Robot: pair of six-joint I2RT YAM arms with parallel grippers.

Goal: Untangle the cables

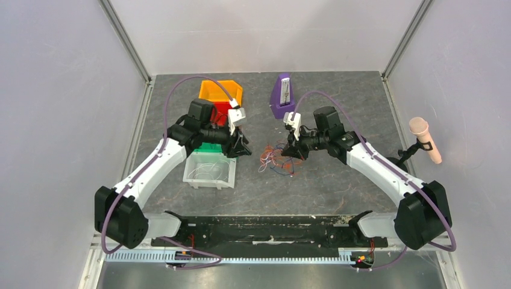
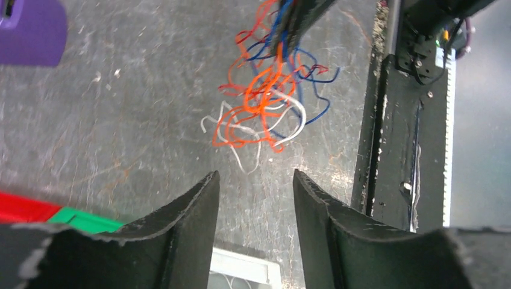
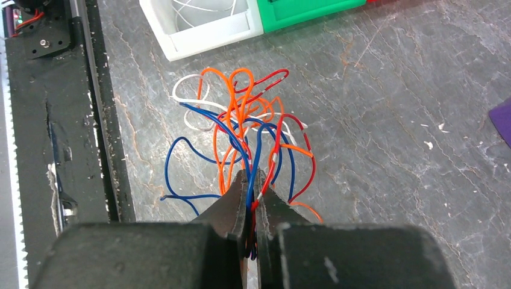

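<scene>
The cables (image 1: 278, 159) are a loose tangle of orange, red, blue and white wires on the grey table between the arms. They show in the left wrist view (image 2: 265, 105) and the right wrist view (image 3: 241, 120). My right gripper (image 3: 252, 177) is shut on several blue, red and orange strands at the tangle's right edge (image 1: 293, 152). My left gripper (image 2: 255, 180) is open and empty, above the right edge of the white bin, left of the tangle (image 1: 241, 147).
A white bin (image 1: 210, 170) holding white wires sits at the left, with green (image 1: 211, 146), red (image 1: 220, 112) and orange (image 1: 221, 90) bins behind it. A purple object (image 1: 282, 95) stands at the back. A black rail (image 1: 265, 229) runs along the near edge.
</scene>
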